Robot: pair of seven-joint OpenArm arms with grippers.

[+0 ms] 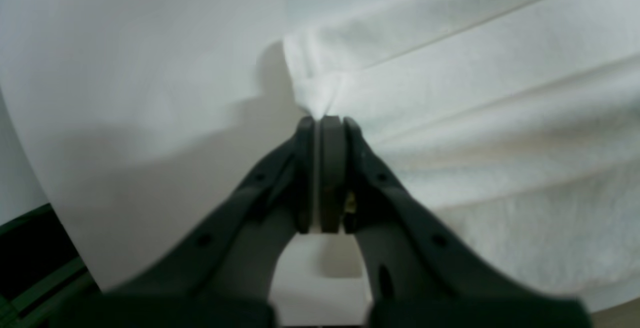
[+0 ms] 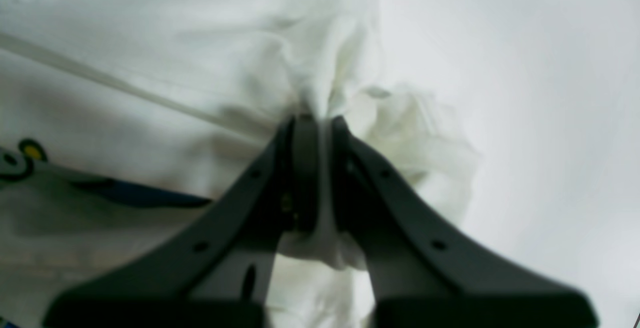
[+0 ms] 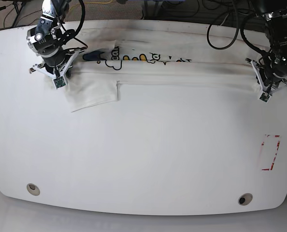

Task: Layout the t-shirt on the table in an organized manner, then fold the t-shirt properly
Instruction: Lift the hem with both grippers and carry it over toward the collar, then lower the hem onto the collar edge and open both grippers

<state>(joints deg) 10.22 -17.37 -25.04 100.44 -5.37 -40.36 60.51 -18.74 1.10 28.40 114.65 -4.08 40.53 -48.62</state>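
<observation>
I see the shirt (image 3: 172, 72) stretched along the table's (image 3: 134, 159) far edge, a gripper at each end.

Your base view looks down from high above the near edge of the table (image 3: 134, 159), steeply tilted and far enough back to take in nearly the whole top — both arms work along the far side, at about 10 and 2 o'clock. Each wrist view sits just behind its own fingers, very close and blurred. The left gripper (image 1: 325, 121) points toward 12 o'clock onto the t-shirt (image 1: 475, 118); the right gripper (image 2: 317, 121) does likewise. All three views share the cloth — its two ends, one per wrist camera.
</observation>
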